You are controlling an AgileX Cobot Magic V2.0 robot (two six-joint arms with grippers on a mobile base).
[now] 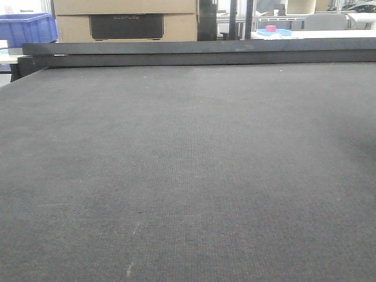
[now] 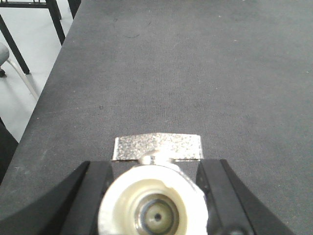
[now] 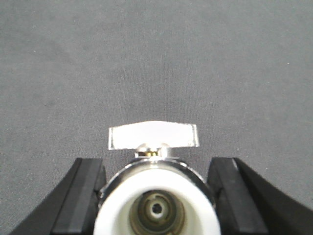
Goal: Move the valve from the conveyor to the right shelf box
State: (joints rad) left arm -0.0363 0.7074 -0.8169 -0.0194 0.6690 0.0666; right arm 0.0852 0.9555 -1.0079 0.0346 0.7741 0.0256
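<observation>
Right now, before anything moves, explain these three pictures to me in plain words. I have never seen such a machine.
This is a robot with two arms, each ending in a two-fingered clamp called a gripper. The wide picture looks forward from the robot over the conveyor, a dark grey belt with a black rail at its far edge. No loose object lies on the stretch shown. Cardboard boxes and a blue crate stand beyond it.

The other two pictures come from cameras on the wrists, looking past the black fingers. The left gripper holds the left valve, a metal fitting with a white end and a flat silver handle. The right gripper holds the right valve, which looks alike.
</observation>
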